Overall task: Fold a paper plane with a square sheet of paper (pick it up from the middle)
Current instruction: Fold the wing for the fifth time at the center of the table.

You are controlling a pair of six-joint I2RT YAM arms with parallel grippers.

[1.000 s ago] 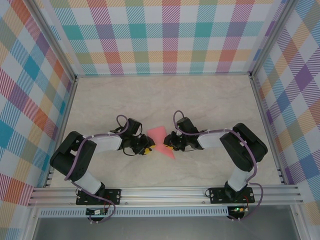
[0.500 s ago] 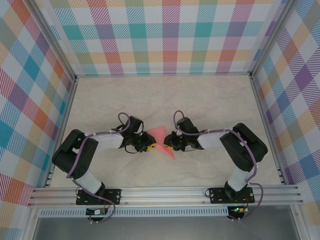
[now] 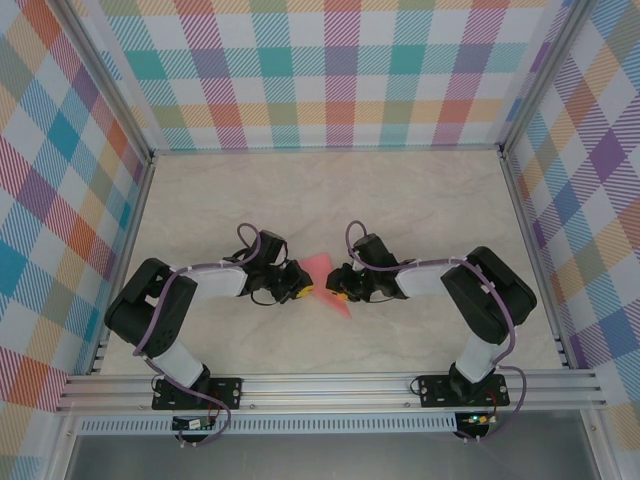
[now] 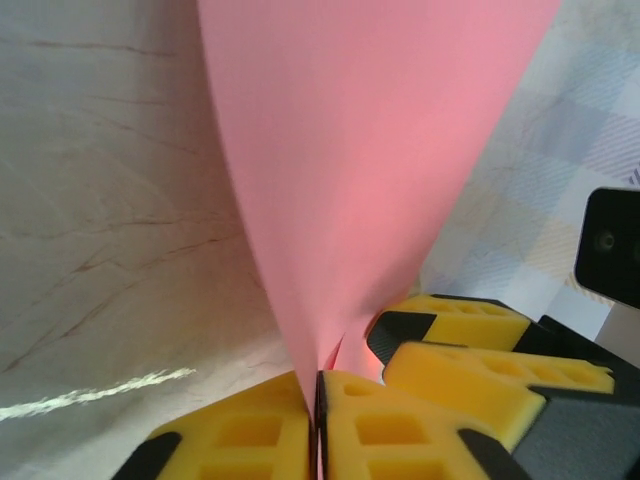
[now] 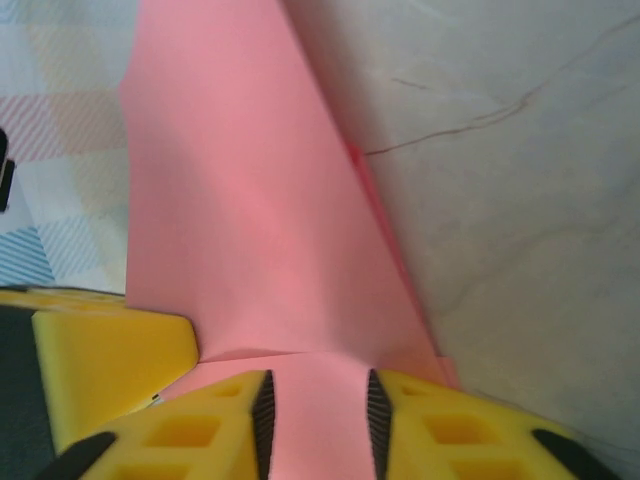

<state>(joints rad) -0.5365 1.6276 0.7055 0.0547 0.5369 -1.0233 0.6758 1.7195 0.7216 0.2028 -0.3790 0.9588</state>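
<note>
Closed in rightward since a second ago: left gripper (image 3: 303, 291), now clamped on the pink paper (image 3: 322, 268), yellow pads (image 4: 250, 430) pressed flat together over its edge. Bows away from that pinch in a smooth curve. Sits at the middle of the marbled table (image 3: 420, 200), between both grippers. Further right, reaches the right gripper (image 3: 340, 295): jaws apart, paper passing through the gap unsqueezed.

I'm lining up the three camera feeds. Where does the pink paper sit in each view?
Top external: paper just below picture centre.
Left wrist: paper in the upper middle, narrowing to bottom centre.
Right wrist: paper as a broad band from top left to bottom centre.
Shared landmark: the marble table.
</note>
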